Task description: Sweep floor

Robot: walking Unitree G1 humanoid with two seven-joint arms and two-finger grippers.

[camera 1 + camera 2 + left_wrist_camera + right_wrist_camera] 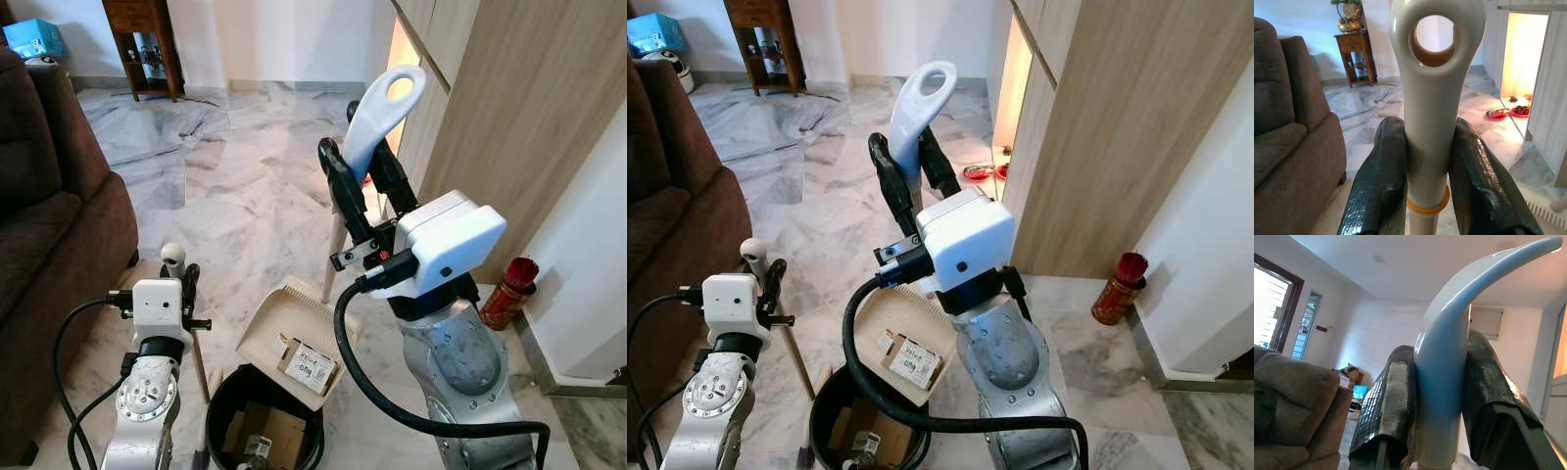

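Right hand (pixel 364 171) clamping dustpan handle (pixel 384 113), left hand (pixel 181 284) gripping broom handle (pixel 1432 122)

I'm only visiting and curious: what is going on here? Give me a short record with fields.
right gripper: jaws shut on dustpan handle
left gripper: jaws shut on broom handle
dustpan: tilted over the bin, small box lying on it
bin: black, cardboard inside
nearby: brown sofa, red canister
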